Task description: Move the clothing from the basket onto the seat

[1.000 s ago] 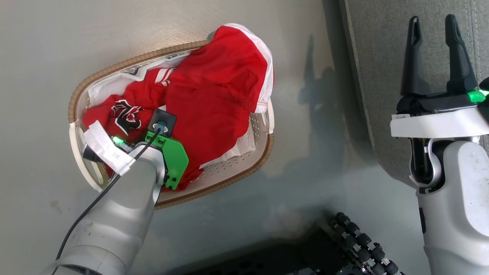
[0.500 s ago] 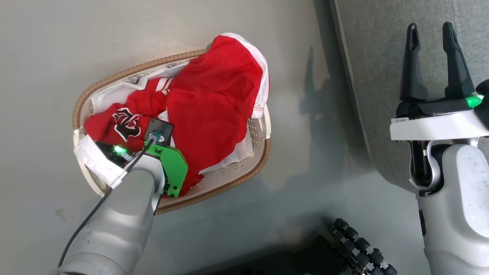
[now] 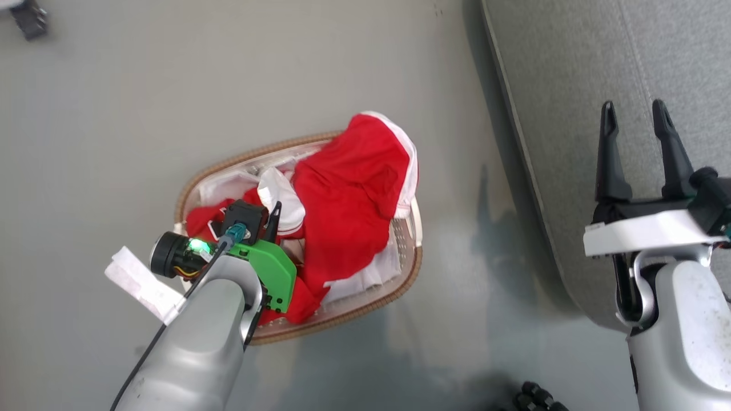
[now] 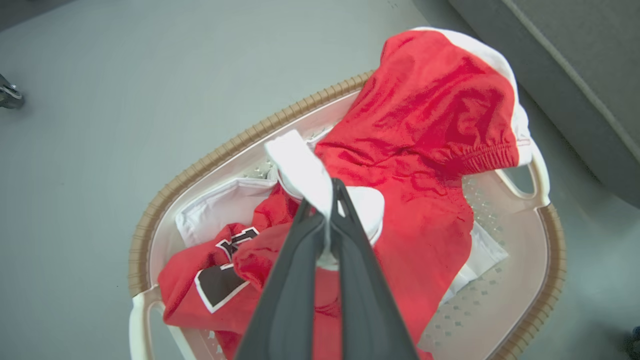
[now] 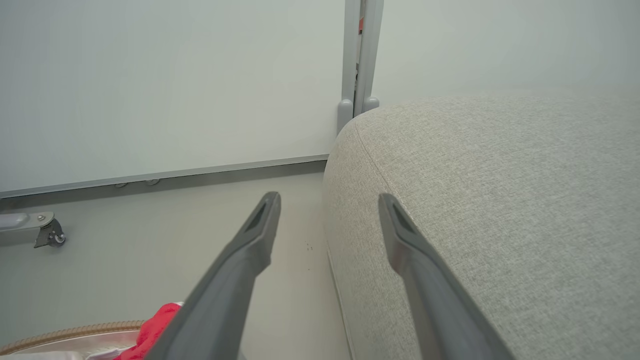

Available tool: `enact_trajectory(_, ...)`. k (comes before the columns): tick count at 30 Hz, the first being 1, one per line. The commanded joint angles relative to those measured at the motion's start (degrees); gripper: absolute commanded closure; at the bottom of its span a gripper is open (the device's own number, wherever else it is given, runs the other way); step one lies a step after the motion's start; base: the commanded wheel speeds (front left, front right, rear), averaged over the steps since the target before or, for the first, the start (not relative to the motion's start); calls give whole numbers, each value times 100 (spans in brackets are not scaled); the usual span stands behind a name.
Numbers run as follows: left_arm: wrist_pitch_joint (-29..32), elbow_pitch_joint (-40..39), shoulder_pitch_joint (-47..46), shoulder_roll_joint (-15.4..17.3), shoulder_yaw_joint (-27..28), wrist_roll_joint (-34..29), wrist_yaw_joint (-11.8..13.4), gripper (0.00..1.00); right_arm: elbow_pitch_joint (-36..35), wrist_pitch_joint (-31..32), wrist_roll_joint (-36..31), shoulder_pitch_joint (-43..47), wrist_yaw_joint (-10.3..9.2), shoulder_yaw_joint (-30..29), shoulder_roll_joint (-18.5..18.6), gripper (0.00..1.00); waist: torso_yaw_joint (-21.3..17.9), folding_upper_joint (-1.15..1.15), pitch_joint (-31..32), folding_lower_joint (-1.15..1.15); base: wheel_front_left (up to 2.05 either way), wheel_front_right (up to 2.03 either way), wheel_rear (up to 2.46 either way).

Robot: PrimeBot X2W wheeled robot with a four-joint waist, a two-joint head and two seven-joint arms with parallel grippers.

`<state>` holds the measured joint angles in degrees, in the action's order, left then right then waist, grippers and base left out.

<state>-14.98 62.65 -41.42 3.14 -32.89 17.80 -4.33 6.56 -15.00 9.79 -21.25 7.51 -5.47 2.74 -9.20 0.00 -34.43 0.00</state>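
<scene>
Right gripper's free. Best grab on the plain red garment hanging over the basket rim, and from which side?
Likely the gathered white-trimmed edge of the plain red garment, where it humps over the basket rim toward the seat. Come from above on the seat side: that fold stands proud, nearest the open right gripper.

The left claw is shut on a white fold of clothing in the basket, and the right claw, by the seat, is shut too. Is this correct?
Not quite: the right claw is open, fingers wide apart beside the seat, as the right wrist view shows. The rest stands.
</scene>
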Motion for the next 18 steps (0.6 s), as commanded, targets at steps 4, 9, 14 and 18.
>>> enact_trajectory(4, -22, -752, 508, 199, 16, -81, 10, 100, 145, -28, -156, 427, -4, -40, 27, 0, 608, 0, 1443, 0, 0, 0, 0)
enact_trajectory(9, -25, -1615, 899, 413, 50, -140, 27, 100, 285, -28, -234, 881, -4, -33, 27, 0, 770, 0, 2258, 0, 0, 0, 0)
enact_trajectory(14, -2, -2383, 988, 709, 25, -236, 27, 100, 386, -28, -220, 1226, -4, 65, 27, 0, 819, 0, 2842, 0, 0, 0, 0)
enact_trajectory(18, 274, -3164, 818, 1037, 0, -306, -3, 100, 436, -28, -195, 1437, -4, 114, 27, 0, 822, 0, 3178, 0, 0, 0, 0)
